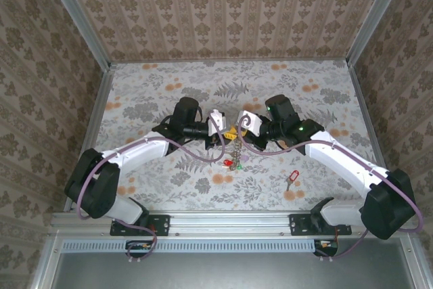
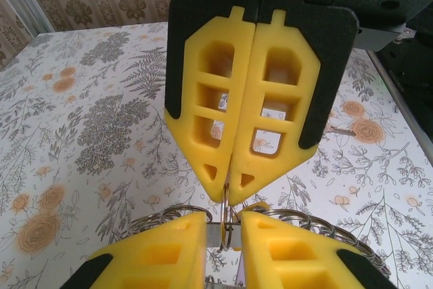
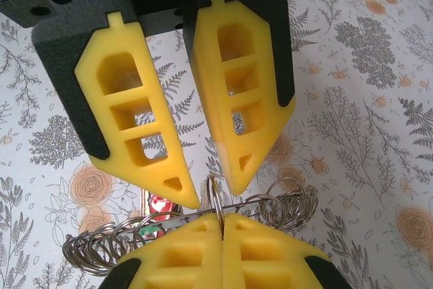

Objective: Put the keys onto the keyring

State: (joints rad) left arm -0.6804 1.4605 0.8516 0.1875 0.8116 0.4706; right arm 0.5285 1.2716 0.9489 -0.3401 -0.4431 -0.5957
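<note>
The keyring (image 1: 235, 148), a chain of silvery rings (image 3: 284, 201), hangs between both grippers over the middle of the table. My right gripper (image 3: 222, 220) is shut on one upright ring (image 2: 227, 202) of it. My left gripper (image 2: 223, 225) faces the right one, its jaws a narrow gap apart on either side of that ring without touching it. A flat metal strip (image 2: 218, 236) shows across that gap. Keys with a red tag (image 1: 229, 164) and a green tag (image 1: 237, 165) dangle from the chain's low end. One red-tagged key (image 1: 292, 179) lies loose on the table at the right.
The floral table (image 1: 169, 93) is walled at the back and both sides by patterned panels (image 1: 223, 11). A metal rail (image 1: 230, 223) runs along the near edge, where the arm bases sit.
</note>
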